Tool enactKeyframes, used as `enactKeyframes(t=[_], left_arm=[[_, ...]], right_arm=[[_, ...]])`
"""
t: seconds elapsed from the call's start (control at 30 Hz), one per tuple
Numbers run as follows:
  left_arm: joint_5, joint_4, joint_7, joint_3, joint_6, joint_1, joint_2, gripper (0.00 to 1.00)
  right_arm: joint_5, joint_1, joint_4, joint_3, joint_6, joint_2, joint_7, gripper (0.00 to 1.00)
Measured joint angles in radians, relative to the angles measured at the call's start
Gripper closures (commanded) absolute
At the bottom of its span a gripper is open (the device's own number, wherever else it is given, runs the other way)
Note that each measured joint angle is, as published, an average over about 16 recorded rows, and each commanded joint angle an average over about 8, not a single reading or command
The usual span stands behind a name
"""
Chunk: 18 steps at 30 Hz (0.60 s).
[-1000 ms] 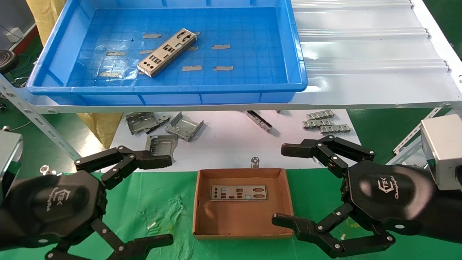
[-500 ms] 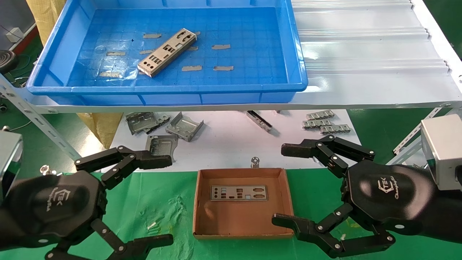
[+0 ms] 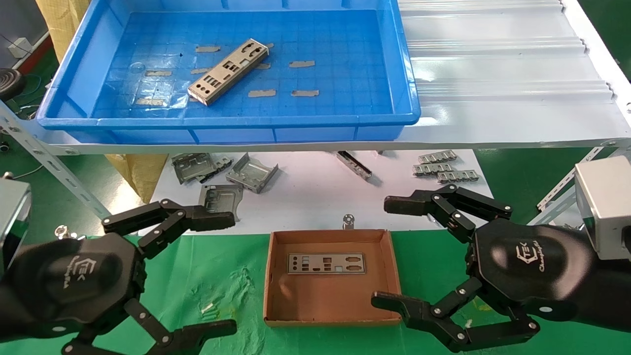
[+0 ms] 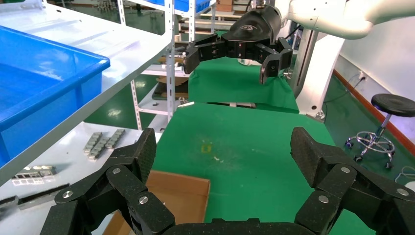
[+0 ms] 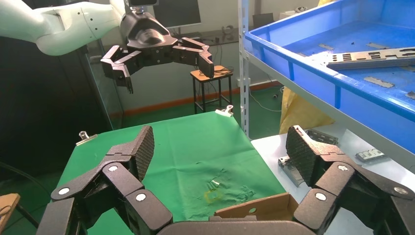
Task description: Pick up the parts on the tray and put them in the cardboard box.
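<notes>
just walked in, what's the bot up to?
Moving metal plates from the blue tray into the cardboard box. One plate lies flat in the box; another is in the tray. The left gripper and right gripper hover open and empty on either side of the box.

One part left in the tray (image 3: 69, 86), one already in the cardboard box (image 3: 389, 276).

The tray is a large, shallow bright-blue bin with a raised rim, a grid-patterned floor and scraps of grey tape, sitting on a white shelf. A thin silver-grey plate (image 3: 227, 72) with rectangular and round cutouts lies flat on its floor, left of centre, set diagonally. Below, on green cloth, the small brown cardboard box stands open, wider than it is deep, with low walls. A second plate (image 3: 327, 263) lies flat inside it, crosswise, towards the far wall.
</notes>
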<state>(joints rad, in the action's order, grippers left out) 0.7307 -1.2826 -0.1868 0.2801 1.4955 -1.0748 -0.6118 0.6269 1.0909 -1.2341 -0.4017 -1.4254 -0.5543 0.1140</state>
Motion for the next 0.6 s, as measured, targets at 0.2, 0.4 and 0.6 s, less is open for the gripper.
enactKeyframes(t=[0.2, 0.4, 0.6], left_arm=[[0.000, 0.000, 0.000, 0.000, 0.000, 0.000, 0.000, 0.00], [0.000, 0.000, 0.000, 0.000, 0.000, 0.000, 0.000, 0.00], [0.000, 0.000, 0.000, 0.000, 0.000, 0.000, 0.000, 0.00]], right_arm=[[0.000, 0.000, 0.000, 0.000, 0.000, 0.000, 0.000, 0.00], [0.000, 0.000, 0.000, 0.000, 0.000, 0.000, 0.000, 0.00], [0.000, 0.000, 0.000, 0.000, 0.000, 0.000, 0.000, 0.00]])
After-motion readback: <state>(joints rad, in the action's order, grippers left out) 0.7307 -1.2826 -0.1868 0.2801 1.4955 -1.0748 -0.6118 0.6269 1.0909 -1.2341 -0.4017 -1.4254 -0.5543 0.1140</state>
